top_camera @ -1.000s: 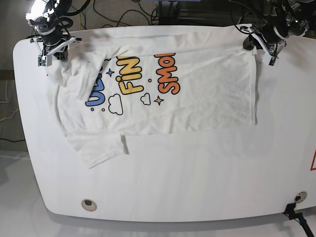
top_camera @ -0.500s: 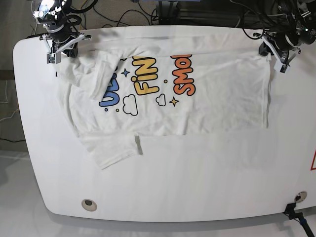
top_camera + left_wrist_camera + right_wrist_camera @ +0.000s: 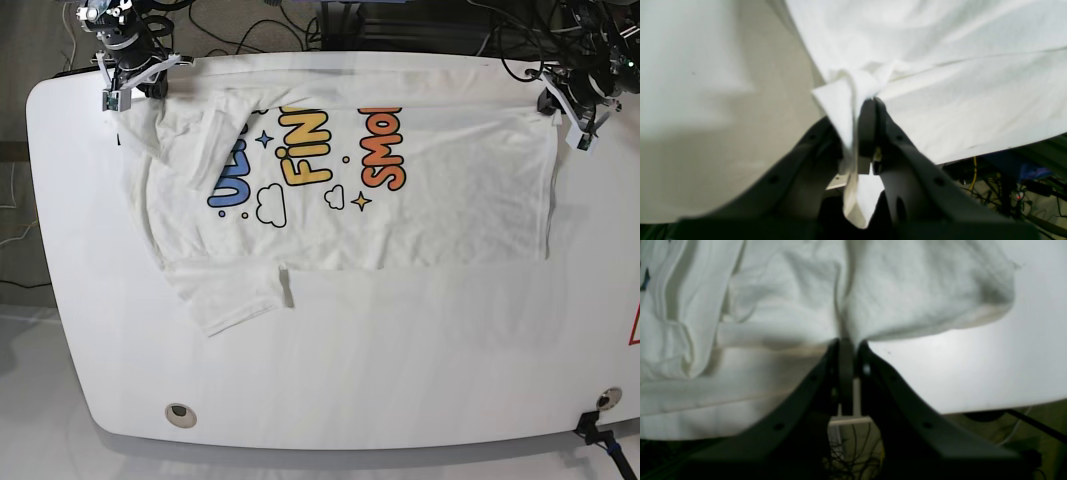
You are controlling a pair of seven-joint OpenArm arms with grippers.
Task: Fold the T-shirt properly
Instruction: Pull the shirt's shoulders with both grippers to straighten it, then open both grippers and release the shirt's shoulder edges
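Observation:
The white T-shirt lies print-up across the far half of the table, its far edge folded over so the blue, yellow and orange print is partly covered. One sleeve sticks out at the front left. My right gripper is shut on the shirt's far left corner; in the right wrist view its jaws pinch bunched cloth. My left gripper is shut on the far right corner; in the left wrist view cloth hangs out between the jaws.
The white table has a rounded front edge with a round hole at the front left. A black clamp sits at the front right. A red mark is at the right edge. Cables lie behind the table.
Both grippers have moved to the view's right, my right one slightly farther back and my left one slightly nearer the front, dragging the shirt along. The whole shirt has shifted right and lies flatter.

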